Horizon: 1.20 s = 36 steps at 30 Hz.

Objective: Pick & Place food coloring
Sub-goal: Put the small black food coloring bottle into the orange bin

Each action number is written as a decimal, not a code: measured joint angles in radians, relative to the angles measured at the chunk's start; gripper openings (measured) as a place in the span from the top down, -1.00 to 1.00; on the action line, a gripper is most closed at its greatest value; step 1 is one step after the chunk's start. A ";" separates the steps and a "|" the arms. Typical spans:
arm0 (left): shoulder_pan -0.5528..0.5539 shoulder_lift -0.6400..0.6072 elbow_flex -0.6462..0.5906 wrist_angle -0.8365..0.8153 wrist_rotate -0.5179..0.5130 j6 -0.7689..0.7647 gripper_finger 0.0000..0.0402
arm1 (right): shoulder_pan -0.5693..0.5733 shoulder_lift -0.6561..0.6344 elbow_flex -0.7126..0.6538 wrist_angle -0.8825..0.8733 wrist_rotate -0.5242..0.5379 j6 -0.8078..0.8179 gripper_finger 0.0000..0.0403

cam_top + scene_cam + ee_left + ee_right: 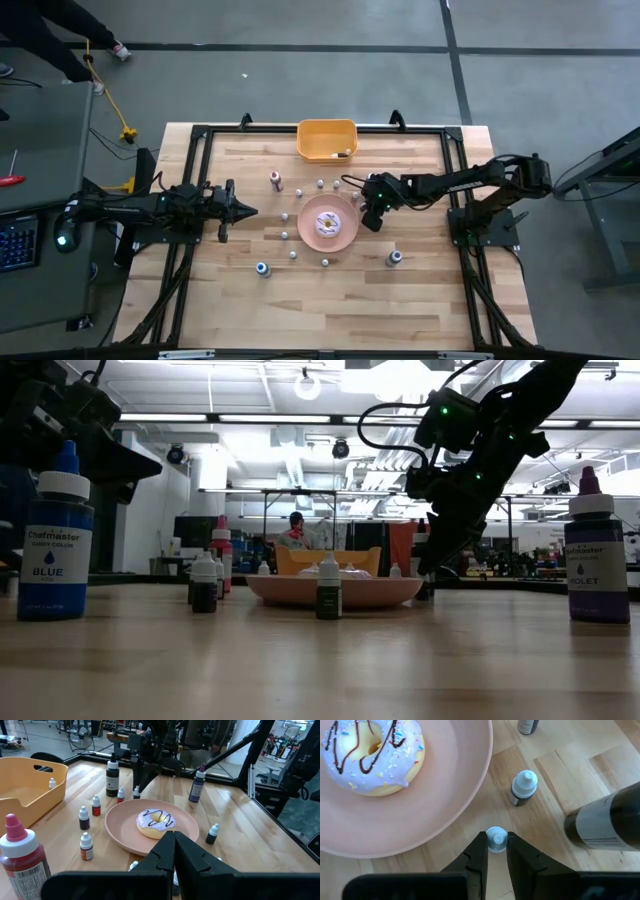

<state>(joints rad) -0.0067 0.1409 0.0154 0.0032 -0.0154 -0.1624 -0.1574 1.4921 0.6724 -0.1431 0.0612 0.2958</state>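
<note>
The right gripper (496,851) is clamped on a tiny white-capped food coloring bottle (496,839) just beside the round pink plate's (395,832) rim, toward the table's right edge. The left gripper (174,851), fingers together, waits near the table's left edge.

I worked in a big open robotics lab or workshop hall. My pale wooden slatted tabletop (330,290) sat inside a black metal frame (200,135) on a bare grey concrete floor (300,80) crossed by dark lines. Long white strip lights (190,417) and exposed ducts hung under a high ceiling. Behind the table stood cluttered benches, a floor fan (80,730), and a person (294,532) seated far back. A keyboard with blue-lit keys (18,245) sat on a grey side desk.
</note>
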 joint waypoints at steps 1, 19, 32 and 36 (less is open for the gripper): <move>0.000 0.000 0.000 0.000 0.000 0.000 1.00 | 0.000 0.000 0.000 0.000 -0.002 0.008 0.76; 0.000 0.000 0.000 0.000 0.000 0.000 1.00 | 0.001 -0.035 0.146 -0.246 -0.010 0.018 0.79; 0.000 0.000 0.000 0.000 0.000 0.000 1.00 | -0.001 -0.046 0.490 -0.550 0.116 -0.025 0.79; 0.000 0.000 0.000 0.000 0.000 0.000 1.00 | -0.001 -0.042 0.579 -0.580 0.161 -0.035 0.78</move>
<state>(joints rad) -0.0070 0.1410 0.0151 0.0032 -0.0151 -0.1623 -0.1585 1.4502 1.2517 -0.7228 0.2224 0.2603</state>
